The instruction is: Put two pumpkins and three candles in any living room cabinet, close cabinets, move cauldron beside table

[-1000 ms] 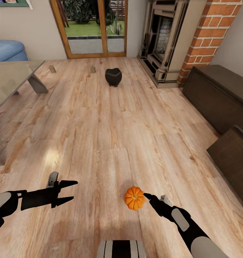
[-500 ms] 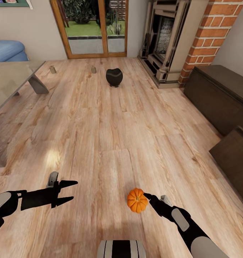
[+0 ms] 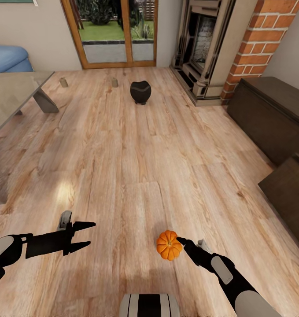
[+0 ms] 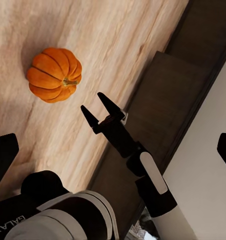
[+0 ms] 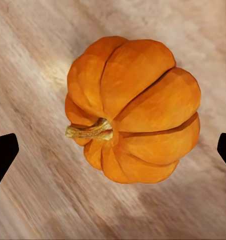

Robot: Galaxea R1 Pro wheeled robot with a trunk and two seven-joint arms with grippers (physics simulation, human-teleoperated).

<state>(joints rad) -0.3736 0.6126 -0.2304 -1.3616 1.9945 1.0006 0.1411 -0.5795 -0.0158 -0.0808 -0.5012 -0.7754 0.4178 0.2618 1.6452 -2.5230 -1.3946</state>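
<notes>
Right gripper (image 3: pixel 181 241) spread wide, empty; pumpkin (image 3: pixel 168 245) on floor (image 3: pixel 136 154) just off its tips at 9 o'clock. Left gripper (image 3: pixel 87 234) also spread, empty. Cauldron (image 3: pixel 140 92) and two candles (image 3: pixel 63 82) at 12, details too small. Cabinet (image 3: pixel 272 115) cropped at 3. "GALAX" partly readable on robot body (image 4: pixel 13 222).

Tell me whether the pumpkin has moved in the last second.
No. The pumpkin keeps its spot on the floor planks; the whole head view shifted slightly, so the camera moved instead.
</notes>
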